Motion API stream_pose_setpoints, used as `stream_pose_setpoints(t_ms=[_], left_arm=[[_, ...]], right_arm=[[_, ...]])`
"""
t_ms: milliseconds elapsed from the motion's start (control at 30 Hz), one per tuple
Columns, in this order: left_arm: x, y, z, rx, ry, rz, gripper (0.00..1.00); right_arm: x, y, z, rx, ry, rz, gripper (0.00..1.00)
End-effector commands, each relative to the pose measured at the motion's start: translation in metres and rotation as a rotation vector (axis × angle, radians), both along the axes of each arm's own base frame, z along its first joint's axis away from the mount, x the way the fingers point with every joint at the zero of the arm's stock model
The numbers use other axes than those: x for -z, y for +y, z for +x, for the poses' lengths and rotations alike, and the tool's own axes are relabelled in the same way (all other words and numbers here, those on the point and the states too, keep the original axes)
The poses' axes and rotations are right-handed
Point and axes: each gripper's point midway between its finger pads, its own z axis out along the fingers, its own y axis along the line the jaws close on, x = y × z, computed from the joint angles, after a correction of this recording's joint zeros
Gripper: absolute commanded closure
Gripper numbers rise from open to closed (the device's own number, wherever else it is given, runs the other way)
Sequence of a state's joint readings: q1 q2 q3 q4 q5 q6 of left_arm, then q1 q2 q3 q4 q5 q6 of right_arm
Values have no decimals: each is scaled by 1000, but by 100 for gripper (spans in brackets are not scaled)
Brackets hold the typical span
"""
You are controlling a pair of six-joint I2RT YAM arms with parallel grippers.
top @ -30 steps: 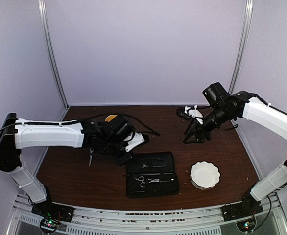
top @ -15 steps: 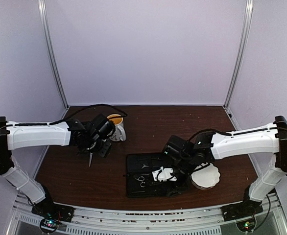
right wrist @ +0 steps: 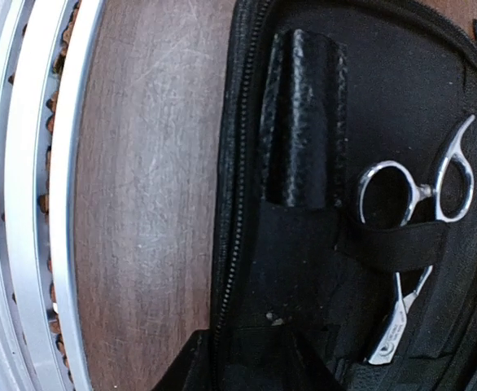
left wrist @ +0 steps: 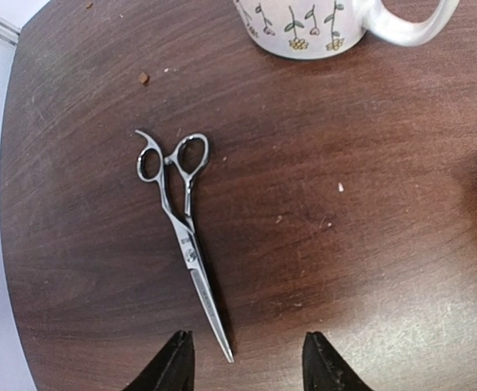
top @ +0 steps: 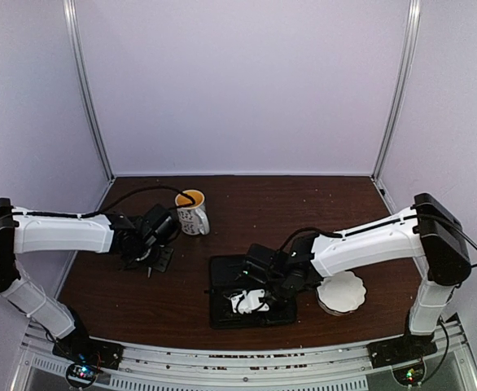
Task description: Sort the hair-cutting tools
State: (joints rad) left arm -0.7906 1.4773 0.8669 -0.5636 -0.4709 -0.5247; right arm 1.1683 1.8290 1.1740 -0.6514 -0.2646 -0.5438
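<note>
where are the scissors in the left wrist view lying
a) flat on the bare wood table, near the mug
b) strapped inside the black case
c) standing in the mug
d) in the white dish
A: the scissors lie flat on the bare brown table, blades closed, with their ring handles pointing toward the mug and clear of it.

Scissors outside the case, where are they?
Left wrist view: the scissors lie on the table's left side, tip by the left hand, rings toward the mug.
</note>
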Motion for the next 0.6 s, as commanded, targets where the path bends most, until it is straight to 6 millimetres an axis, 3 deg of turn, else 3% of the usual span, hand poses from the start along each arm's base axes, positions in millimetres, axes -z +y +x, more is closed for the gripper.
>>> stream_pose_setpoints(t_ms=[0, 167, 300, 567], left_arm=[[-4, -4, 12, -30, -39, -63, 53], [-1, 18, 17, -116, -39, -122, 55], [1, 30, 18, -154, -38, -134, 55], [10, 35, 27, -157, 22, -212, 61]], right_arm=[[2, 9, 21, 29, -94, -21, 76], [7, 15, 29, 32, -117, -46, 86], [6, 20, 38, 37, -149, -50, 88], [2, 17, 62, 51, -193, -44, 89]])
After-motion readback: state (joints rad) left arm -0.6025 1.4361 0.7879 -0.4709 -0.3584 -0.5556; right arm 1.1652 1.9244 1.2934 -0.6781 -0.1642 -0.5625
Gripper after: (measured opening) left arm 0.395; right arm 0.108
